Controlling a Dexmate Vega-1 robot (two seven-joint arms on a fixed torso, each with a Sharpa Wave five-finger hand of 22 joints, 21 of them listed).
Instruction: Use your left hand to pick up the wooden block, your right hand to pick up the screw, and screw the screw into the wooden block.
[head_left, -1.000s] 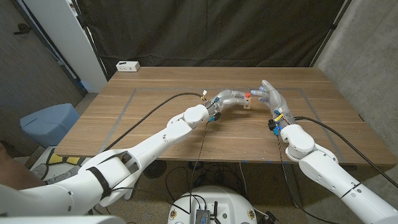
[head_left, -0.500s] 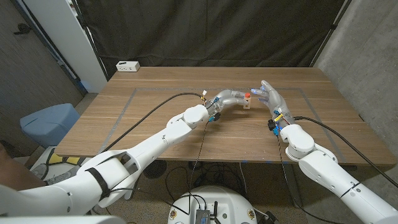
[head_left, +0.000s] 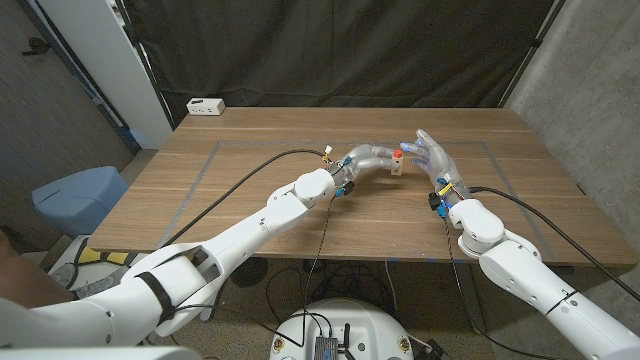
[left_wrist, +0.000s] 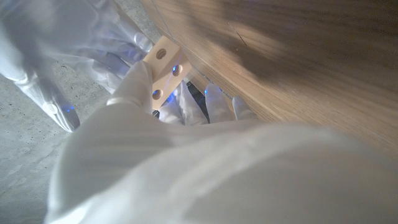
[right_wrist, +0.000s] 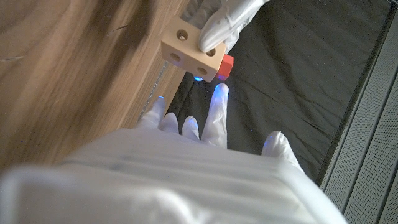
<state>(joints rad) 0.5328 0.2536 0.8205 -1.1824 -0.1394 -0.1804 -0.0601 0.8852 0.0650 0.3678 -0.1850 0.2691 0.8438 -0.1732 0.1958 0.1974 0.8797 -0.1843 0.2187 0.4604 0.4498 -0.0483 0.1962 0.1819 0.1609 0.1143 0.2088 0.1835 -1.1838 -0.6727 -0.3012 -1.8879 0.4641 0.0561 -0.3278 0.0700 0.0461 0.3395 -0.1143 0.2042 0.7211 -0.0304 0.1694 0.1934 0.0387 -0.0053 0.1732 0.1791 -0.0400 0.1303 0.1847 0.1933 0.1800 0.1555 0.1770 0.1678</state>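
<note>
My left hand (head_left: 372, 157) pinches the light, rigid wooden block (head_left: 398, 165) above the counter's (head_left: 250, 190) far middle, while my right hand (head_left: 432, 155), fingers spread and holding nothing, nears the small red-headed screw (right_wrist: 225, 64), best gripped by its head.

A pale tan wooden block (right_wrist: 191, 54) with dark round holes carries a red screw (right_wrist: 226, 64), held by the white-gloved left hand (head_left: 372, 157) above a brown wood-grain surface (head_left: 250, 190) before a black curtain (head_left: 350, 50).

The left hand (head_left: 372, 156) holds the wooden block (head_left: 398, 163) beside the right hand (head_left: 432, 155).
</note>
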